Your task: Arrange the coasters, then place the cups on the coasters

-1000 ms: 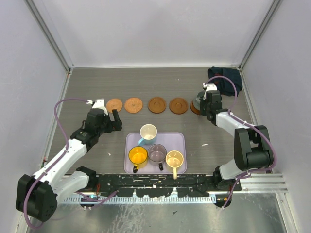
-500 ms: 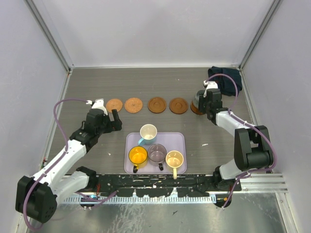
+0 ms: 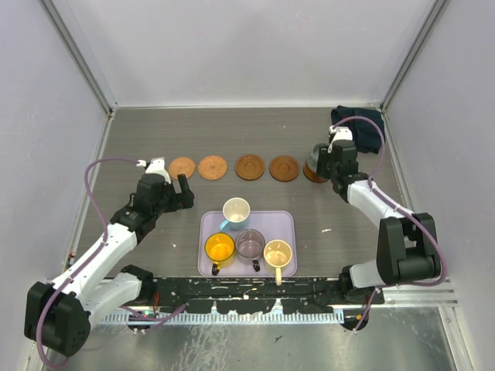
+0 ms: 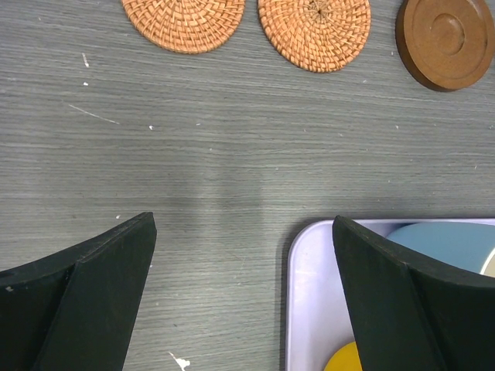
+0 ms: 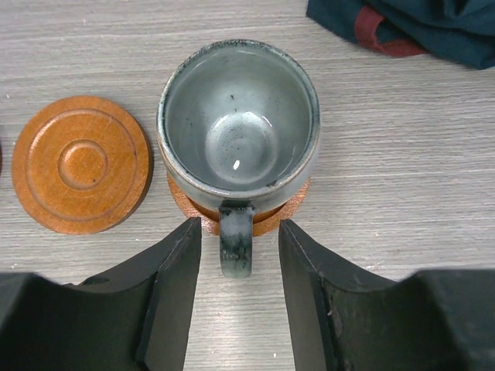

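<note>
A grey-green cup (image 5: 238, 116) stands upright on a wooden coaster (image 5: 288, 212) at the right end of the row. My right gripper (image 5: 237, 232) is open, one finger on each side of the cup's handle (image 5: 236, 249) with a gap on both sides. In the top view this cup (image 3: 314, 163) is beside the right gripper (image 3: 325, 160). Four more coasters (image 3: 250, 167) lie in a line to its left. White-blue (image 3: 236, 210), orange (image 3: 220, 247), purplish (image 3: 250, 243) and cream (image 3: 278, 253) cups sit in the lilac tray (image 3: 284, 224). My left gripper (image 4: 244, 232) is open and empty over the bare table left of the tray.
A dark folded cloth (image 3: 360, 124) lies at the back right, close behind the right gripper. The side walls stand near both arms. Two woven coasters (image 4: 186, 23) and a wooden one (image 4: 447, 39) lie ahead of the left gripper.
The right gripper's jaws have spread apart off the cup's handle, leaving the cup standing on its coaster. The left arm has not moved.
</note>
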`<state>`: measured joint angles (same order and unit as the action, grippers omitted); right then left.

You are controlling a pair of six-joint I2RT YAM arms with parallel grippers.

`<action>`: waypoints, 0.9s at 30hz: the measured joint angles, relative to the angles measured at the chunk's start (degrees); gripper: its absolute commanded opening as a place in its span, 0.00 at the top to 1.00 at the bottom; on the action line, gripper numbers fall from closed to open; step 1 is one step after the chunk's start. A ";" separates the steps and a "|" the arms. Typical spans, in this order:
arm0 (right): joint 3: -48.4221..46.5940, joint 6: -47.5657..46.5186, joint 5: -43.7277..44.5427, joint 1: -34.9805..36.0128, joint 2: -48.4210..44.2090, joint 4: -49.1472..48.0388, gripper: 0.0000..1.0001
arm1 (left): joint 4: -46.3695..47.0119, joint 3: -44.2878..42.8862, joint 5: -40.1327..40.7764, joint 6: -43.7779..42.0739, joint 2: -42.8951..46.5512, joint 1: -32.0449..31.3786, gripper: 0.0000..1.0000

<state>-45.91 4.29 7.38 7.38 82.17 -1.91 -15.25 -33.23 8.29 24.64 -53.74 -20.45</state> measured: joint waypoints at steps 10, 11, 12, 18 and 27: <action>2.03 4.76 2.01 0.09 -10.40 3.89 0.50 | -0.02 0.07 -0.22 0.00 0.00 0.00 0.02; 2.05 5.14 2.08 0.28 -11.26 4.44 0.50 | 0.00 0.07 -0.22 0.00 0.00 0.00 0.02; 2.12 5.75 2.40 0.76 -12.55 5.40 0.51 | 0.00 0.07 -0.22 0.02 0.00 0.00 0.02; 2.10 8.31 6.25 9.79 -19.37 12.72 0.52 | -0.02 0.07 -0.20 0.00 0.00 0.00 0.02; 2.08 17.31 9.64 29.20 -28.44 30.23 0.52 | -0.44 0.07 -0.98 -0.04 0.09 0.00 0.02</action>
<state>-43.83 21.61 17.02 36.58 53.74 28.32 -15.68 -33.17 7.31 24.60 -53.65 -20.45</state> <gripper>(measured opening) 0.485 0.980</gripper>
